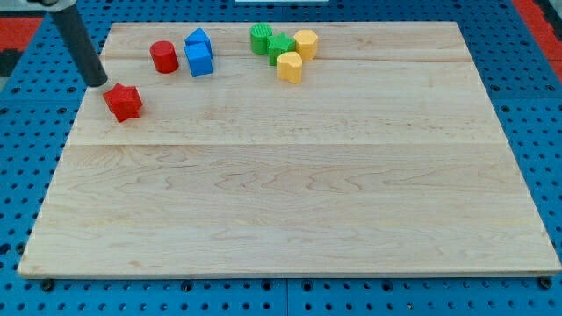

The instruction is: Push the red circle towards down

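**Q:** where's everything at?

**Me:** no gripper, just a rod. My tip (97, 82) sits beside the red star (124, 102), holding nothing. Red circle (163, 56) is up top, untouched. Next I'd get above it.

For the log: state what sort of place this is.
Probably a robotics lab bench: a wooden board lies on a blue perforated mounting plate, with small coloured blocks such as the red circle, and my tip at its left.

A red star (123, 102) lies near the tabletop's (290, 202) left edge. Along the top edge: two touching blue blocks (199, 53), two green blocks (271, 42), two yellow blocks (298, 55).
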Available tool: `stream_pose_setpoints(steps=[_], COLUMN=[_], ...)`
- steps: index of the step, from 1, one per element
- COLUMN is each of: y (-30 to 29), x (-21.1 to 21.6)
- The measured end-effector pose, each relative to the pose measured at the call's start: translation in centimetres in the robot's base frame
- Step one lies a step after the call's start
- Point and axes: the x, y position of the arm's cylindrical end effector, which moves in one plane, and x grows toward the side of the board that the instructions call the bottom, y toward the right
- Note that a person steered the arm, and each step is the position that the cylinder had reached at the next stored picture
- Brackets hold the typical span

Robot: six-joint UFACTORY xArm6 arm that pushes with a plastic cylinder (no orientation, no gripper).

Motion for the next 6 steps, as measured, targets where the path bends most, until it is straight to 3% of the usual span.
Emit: stream_pose_setpoints(steps=[2,3,4,5,6], y=[2.5,-1.8,-2.1,4.6,7.9], x=[7.8,1.1,-6.3,-8.4,-6.1])
